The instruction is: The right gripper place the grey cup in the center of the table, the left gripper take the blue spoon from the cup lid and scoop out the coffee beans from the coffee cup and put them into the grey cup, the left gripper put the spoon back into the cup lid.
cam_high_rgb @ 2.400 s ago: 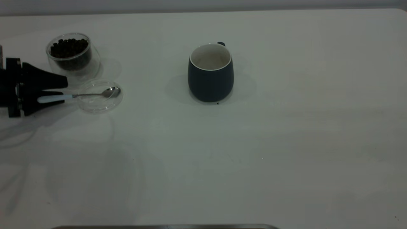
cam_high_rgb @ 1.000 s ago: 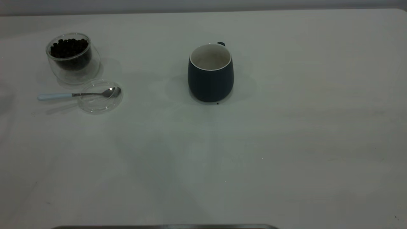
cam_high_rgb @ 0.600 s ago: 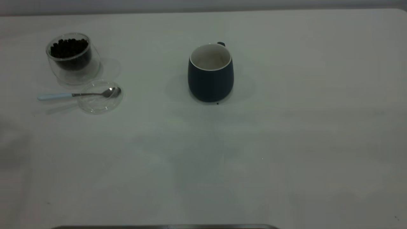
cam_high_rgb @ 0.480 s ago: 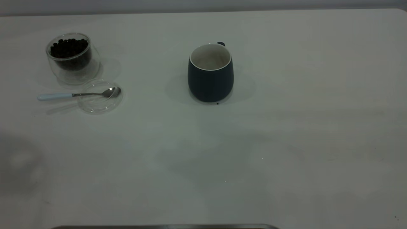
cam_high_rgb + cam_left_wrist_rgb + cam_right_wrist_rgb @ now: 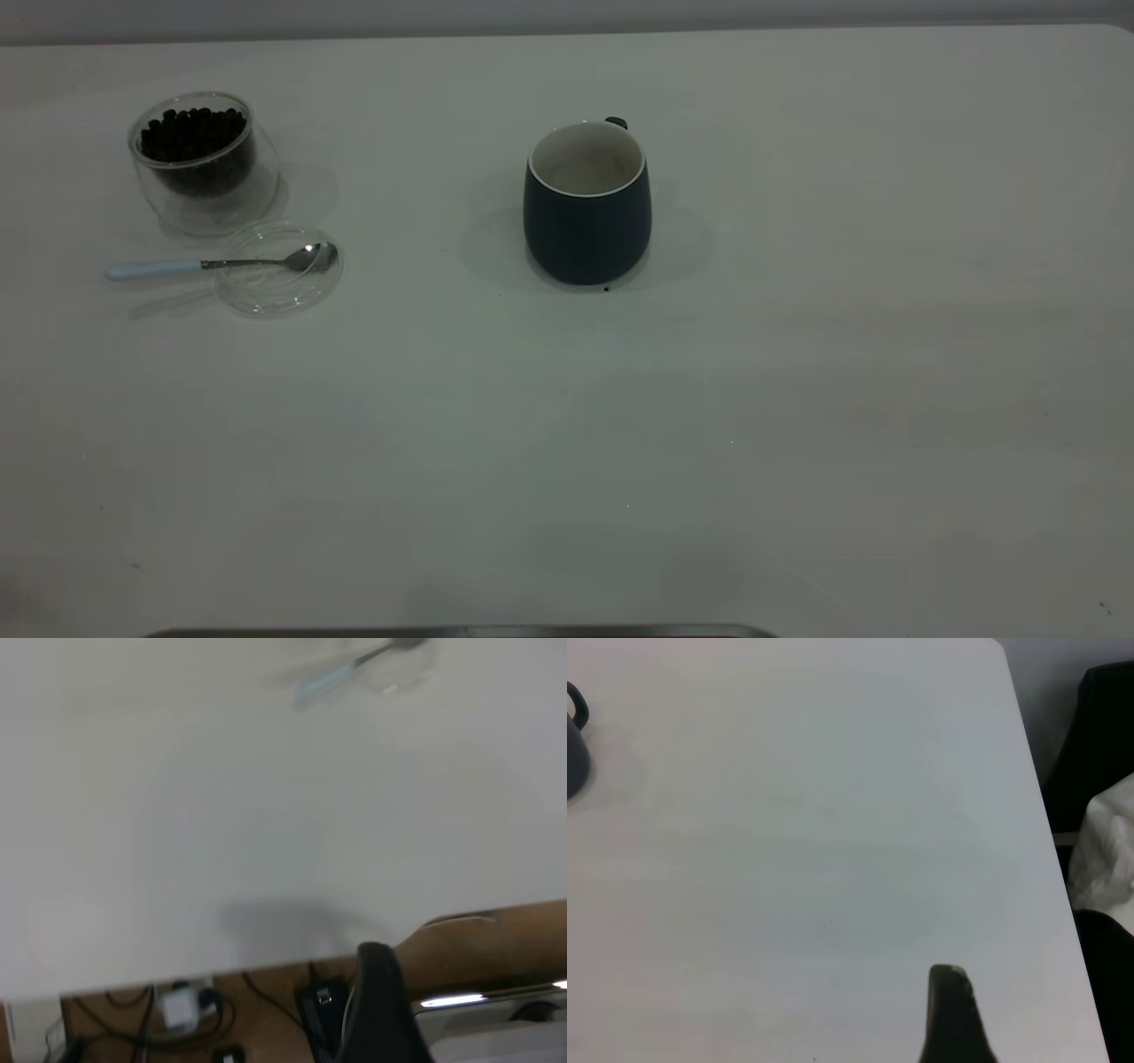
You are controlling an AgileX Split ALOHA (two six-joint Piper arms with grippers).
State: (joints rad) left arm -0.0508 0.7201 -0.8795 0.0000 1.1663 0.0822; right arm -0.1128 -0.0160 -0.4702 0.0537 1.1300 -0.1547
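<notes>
The spoon (image 5: 217, 263) lies with its bowl in the lid (image 5: 280, 270), at nine o'clock from the mug (image 5: 586, 204) on the table (image 5: 797, 399). It is judged light, stiff and slippery, best taken by its overhanging handle. Neither claw's state can be told.

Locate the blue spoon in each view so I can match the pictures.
Exterior view: blue spoon at left, bowl resting in the cup lid.
Left wrist view: spoon at the picture's top edge.
Right wrist view: not in it.
Shared landmark: the white table.
</notes>
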